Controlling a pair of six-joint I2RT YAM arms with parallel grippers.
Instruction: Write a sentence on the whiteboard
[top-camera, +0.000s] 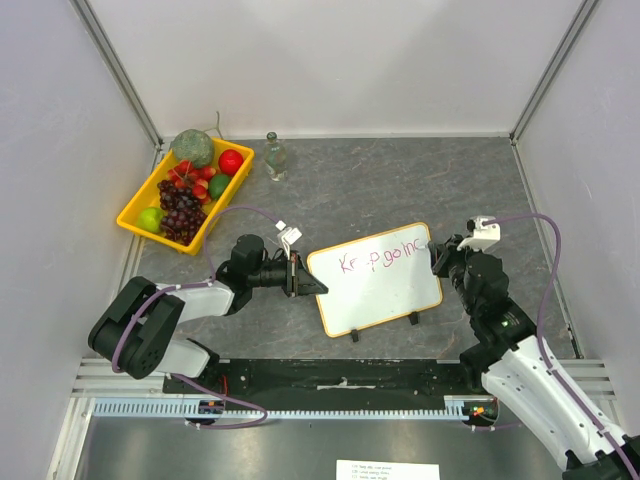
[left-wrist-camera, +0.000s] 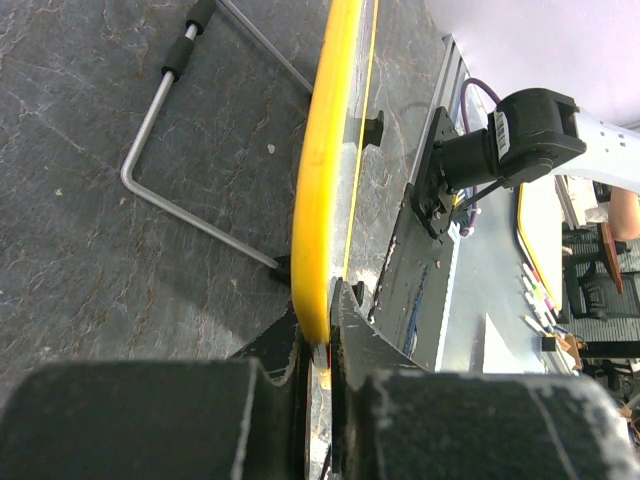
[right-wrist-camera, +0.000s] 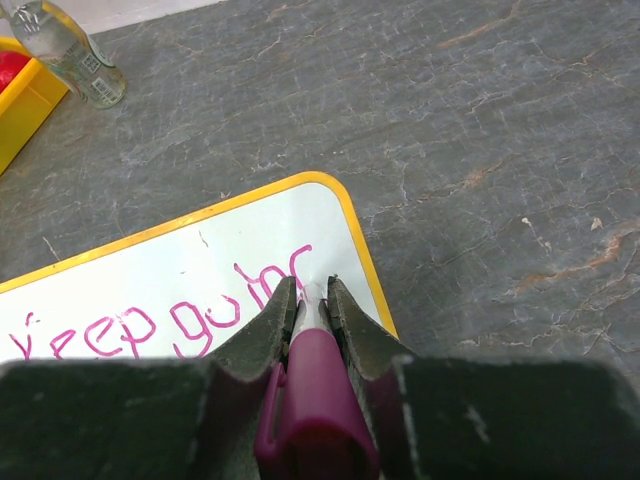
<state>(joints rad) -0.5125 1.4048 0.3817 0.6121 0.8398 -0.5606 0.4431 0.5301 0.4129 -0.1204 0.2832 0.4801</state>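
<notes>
Yellow-framed whiteboard (top-camera: 375, 278) with rounded corners and pink lettering, centre of the overhead frame, left gripper (top-camera: 299, 275) clamped on its left edge, right gripper (right-wrist-camera: 313, 292) pinching a magenta marker (right-wrist-camera: 316, 400), nib by the last letter

Both arms reach inward, jaws closed.
The left arm (top-camera: 185, 300) lies low, wrist rolled sideways, jaws pinching the whiteboard (top-camera: 385, 295) edge; the right arm (top-camera: 495, 310) bends forward, jaws clamped around a pink marker (right-wrist-camera: 318, 385).
</notes>
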